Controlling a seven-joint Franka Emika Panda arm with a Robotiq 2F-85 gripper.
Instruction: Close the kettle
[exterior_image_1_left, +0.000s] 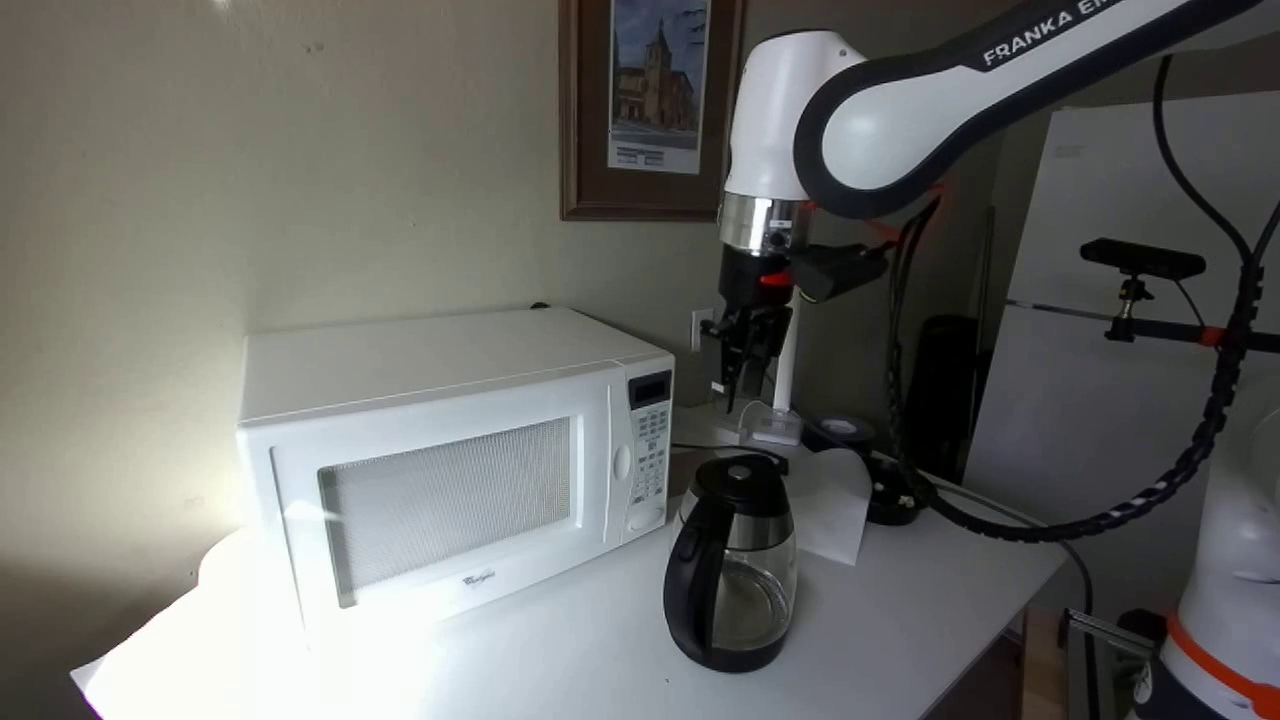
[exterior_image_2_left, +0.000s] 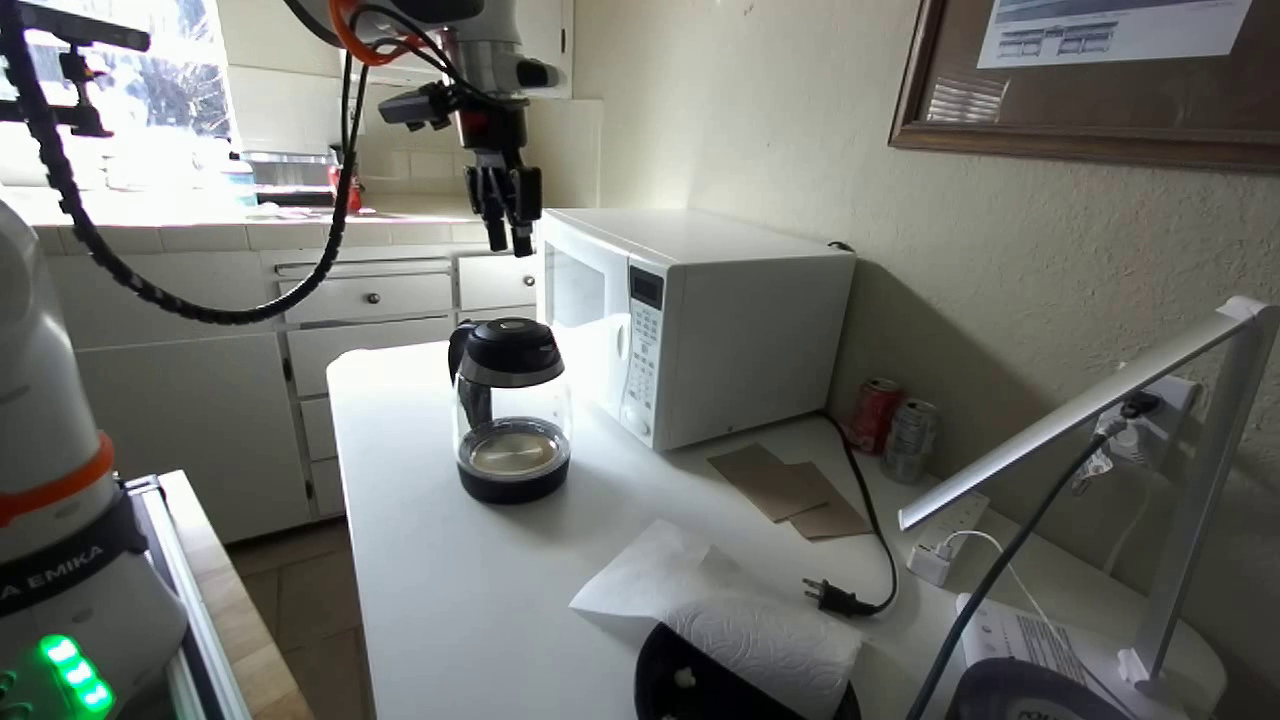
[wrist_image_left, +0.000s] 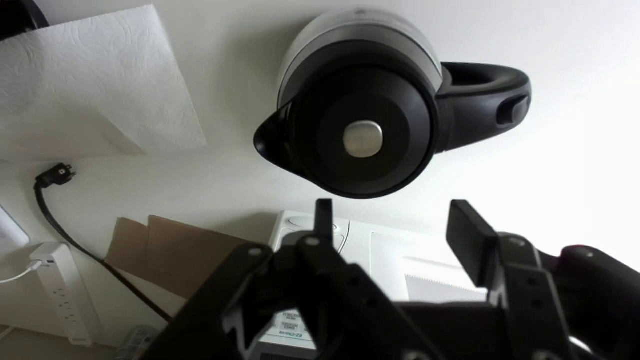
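The kettle, a clear glass jug with a black base, handle and lid, stands upright on the white table in both exterior views (exterior_image_1_left: 752, 575) (exterior_image_2_left: 512, 400). In the wrist view the kettle (wrist_image_left: 320, 55) shows from above, spout to the left and handle to the right. Its black lid (wrist_image_left: 362, 172) with a silver button lies flat across the top. My gripper (wrist_image_left: 392, 220) is open and empty, its two fingers wide apart. It hangs pointing down, above and apart from the kettle, in both exterior views (exterior_image_1_left: 741, 388) (exterior_image_2_left: 510, 245).
A white microwave (exterior_image_1_left: 450, 370) stands beside the kettle. A paper towel (exterior_image_2_left: 700, 590), a black pan (exterior_image_2_left: 690, 690), brown cardboard (exterior_image_2_left: 790, 490) and a power plug (exterior_image_2_left: 840, 600) lie on the table (exterior_image_2_left: 440, 600). A lamp (exterior_image_2_left: 1190, 500) and cans (exterior_image_2_left: 908, 440) are near the wall.
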